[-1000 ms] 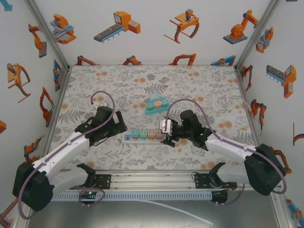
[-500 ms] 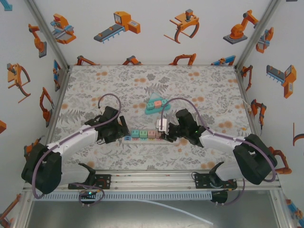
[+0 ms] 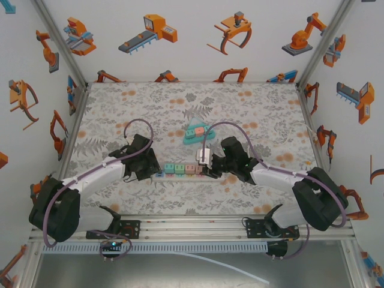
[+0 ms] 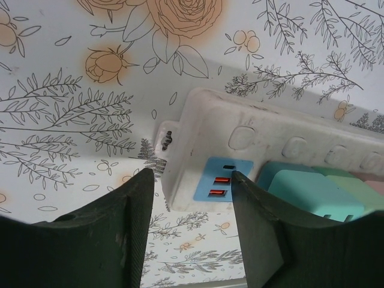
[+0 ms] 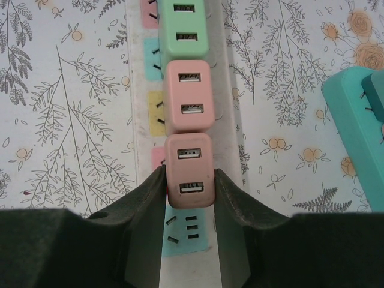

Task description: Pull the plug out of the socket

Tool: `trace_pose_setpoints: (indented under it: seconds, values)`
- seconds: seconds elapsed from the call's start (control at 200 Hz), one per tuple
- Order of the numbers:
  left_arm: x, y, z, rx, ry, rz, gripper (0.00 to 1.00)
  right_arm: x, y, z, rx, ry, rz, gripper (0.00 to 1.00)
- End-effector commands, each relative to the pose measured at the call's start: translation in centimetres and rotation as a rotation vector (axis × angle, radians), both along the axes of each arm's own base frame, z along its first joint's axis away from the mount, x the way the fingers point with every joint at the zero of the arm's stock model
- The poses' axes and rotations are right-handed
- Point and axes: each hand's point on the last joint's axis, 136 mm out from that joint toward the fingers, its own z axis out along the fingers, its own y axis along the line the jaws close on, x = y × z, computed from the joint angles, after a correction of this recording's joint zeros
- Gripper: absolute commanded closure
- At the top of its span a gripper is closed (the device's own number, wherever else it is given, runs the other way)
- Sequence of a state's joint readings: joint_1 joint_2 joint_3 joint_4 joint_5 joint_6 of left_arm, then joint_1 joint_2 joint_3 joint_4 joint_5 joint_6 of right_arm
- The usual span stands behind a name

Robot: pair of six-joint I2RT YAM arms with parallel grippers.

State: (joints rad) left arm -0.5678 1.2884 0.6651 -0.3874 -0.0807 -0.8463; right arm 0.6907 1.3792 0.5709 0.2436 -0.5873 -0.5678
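At centre of the top view, flat on the flowered table [image 3: 120, 108]: one white power strip [image 4: 258, 129], lying left to right. Seated along it in a row, counted: four plugs, namely one teal plug [image 4: 300, 189], one green plug [image 5: 183, 24], and two pink, the inner pink plug [image 5: 188, 96] and the end pink plug [image 5: 189, 162] at lower centre of the right wrist view.

Clenched on that end pink plug, pressed against both its flanks: right gripper [image 5: 189, 180]. Judged as the grip for drawing it straight up and out of the strip. Not yet out; seated flush in its place.

Straddling the strip's opposite end, at lower centre of the left wrist view, around the blue USB panel [image 4: 216, 171]: left gripper [image 4: 192, 177], one jaw just past the strip's end, the other over its top. Not yet pressing, just short of contact. Probably there to pin the strip down and keep it from rising with the plug.

Just above the row in the top view, apart from it: one teal strip [image 3: 198, 132], untouched, with three small blocks on top.
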Motion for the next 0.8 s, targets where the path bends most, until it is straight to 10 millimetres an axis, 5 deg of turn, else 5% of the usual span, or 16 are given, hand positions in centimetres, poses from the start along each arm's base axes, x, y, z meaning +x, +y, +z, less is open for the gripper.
trace_pose_setpoints:
  seconds: [0.0, 0.325, 0.791]
  values:
    - [-0.8, 1.4, -1.3, 0.061, 0.053, 0.035, 0.49, 0.9, 1.5, 3.2, 0.090, -0.046, 0.011, 0.72]
    - [-1.3, 1.6, -3.3, 0.084, 0.094, 0.028, 0.51, 1.4, 1.9, 5.5, 0.164, -0.050, -0.023, 0.80]
    - [-1.6, 2.5, -2.8, 0.104, 0.057, 0.045, 0.51, 2.0, 2.2, 6.8, 0.241, -0.030, -0.064, 0.85]
